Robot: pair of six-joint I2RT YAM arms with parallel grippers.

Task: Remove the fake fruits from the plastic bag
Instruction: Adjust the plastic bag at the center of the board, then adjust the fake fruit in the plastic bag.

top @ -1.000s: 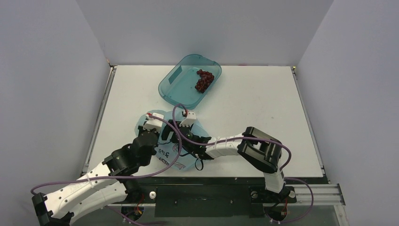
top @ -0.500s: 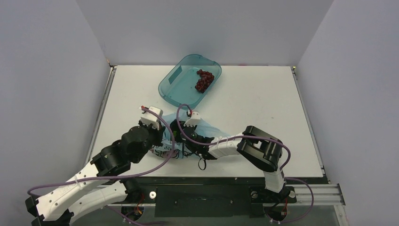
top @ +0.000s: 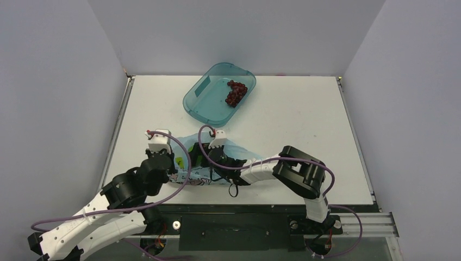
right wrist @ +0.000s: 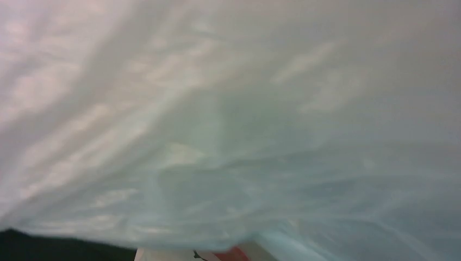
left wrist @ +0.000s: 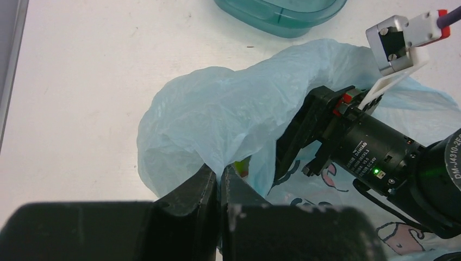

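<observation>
The light blue plastic bag (top: 187, 142) lies at the table's near middle, and it also fills the right wrist view. My left gripper (top: 173, 166) is shut on a fold of the bag's edge (left wrist: 220, 175) and holds it pulled up and to the left. A sliver of green fruit (left wrist: 240, 166) shows inside the bag's mouth, and it also shows from above (top: 179, 161). My right gripper (top: 203, 160) reaches into the bag from the right. Its fingers (left wrist: 296, 138) are covered by plastic, and its own view shows only the bag's plastic (right wrist: 228, 109). The dark red grapes (top: 236, 92) lie in the teal tub.
The rigid teal tub (top: 190, 103) stands at the back middle, just beyond the bag, and its near wall shows in the left wrist view (left wrist: 282, 13). Bare white table lies to the right and the far left. Grey walls enclose the table.
My left gripper has moved slightly toward the near edge with the bag's edge in it, stretching the bag open. My right gripper has stayed inside the bag.
</observation>
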